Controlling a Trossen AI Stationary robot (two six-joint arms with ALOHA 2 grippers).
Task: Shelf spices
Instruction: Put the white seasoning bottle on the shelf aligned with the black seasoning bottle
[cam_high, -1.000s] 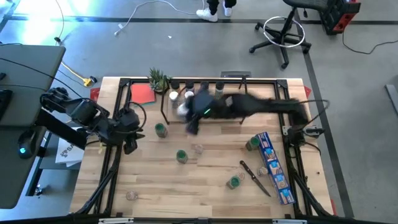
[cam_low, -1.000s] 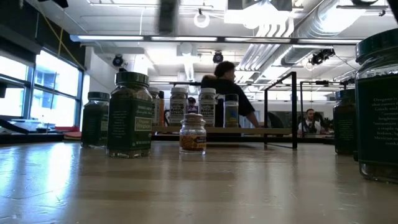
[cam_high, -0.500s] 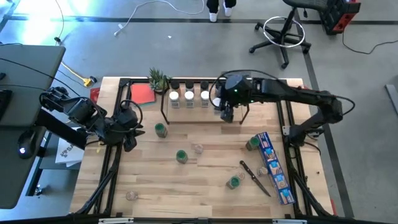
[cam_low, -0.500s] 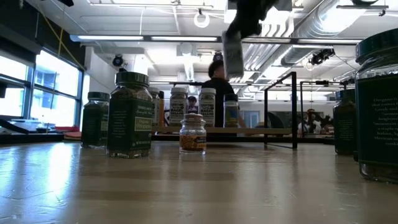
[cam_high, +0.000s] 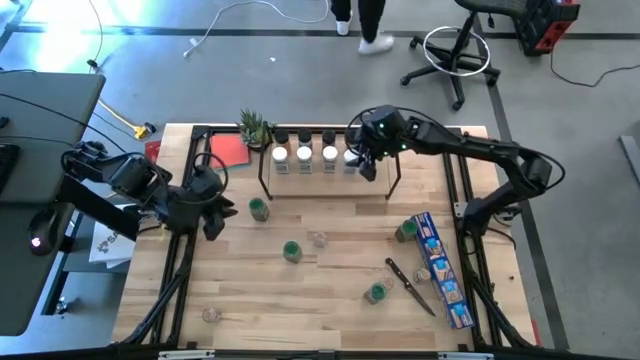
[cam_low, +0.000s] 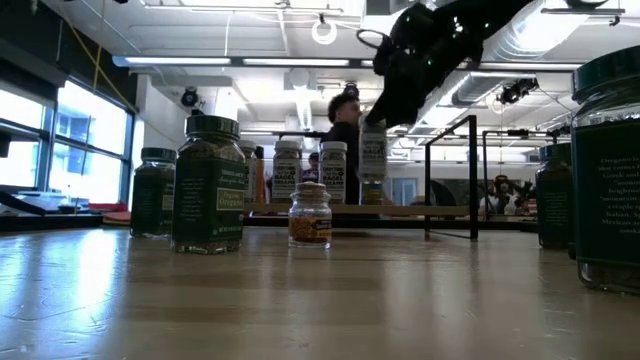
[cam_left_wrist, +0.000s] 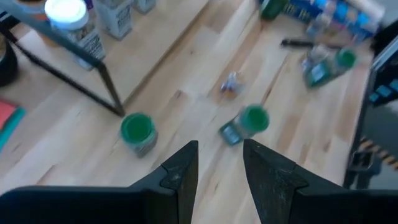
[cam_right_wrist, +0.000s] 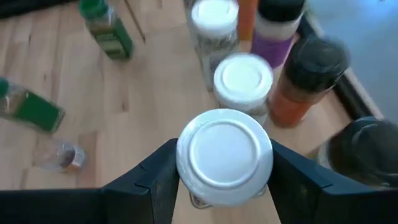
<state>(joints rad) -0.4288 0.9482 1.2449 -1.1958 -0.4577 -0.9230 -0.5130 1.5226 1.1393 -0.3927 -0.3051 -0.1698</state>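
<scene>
The right claw (cam_high: 364, 163) pinches a white-capped jar (cam_right_wrist: 224, 155) and holds it over the shelf (cam_high: 330, 170), at about 12 o'clock on the worktop (cam_high: 320, 300), beside a row of white-capped jars (cam_high: 304, 154). The left claw (cam_high: 214, 222) waits at 9 o'clock, fingers (cam_left_wrist: 180, 174) spread and holding nothing, near a green-capped jar (cam_high: 259, 208).

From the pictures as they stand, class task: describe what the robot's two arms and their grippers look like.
Both arms are dark, jointed and slim, with black cables looped alongside. The left gripper and the right gripper each end in two black angular fingers. A small green light shows on the right arm's wrist.
</scene>
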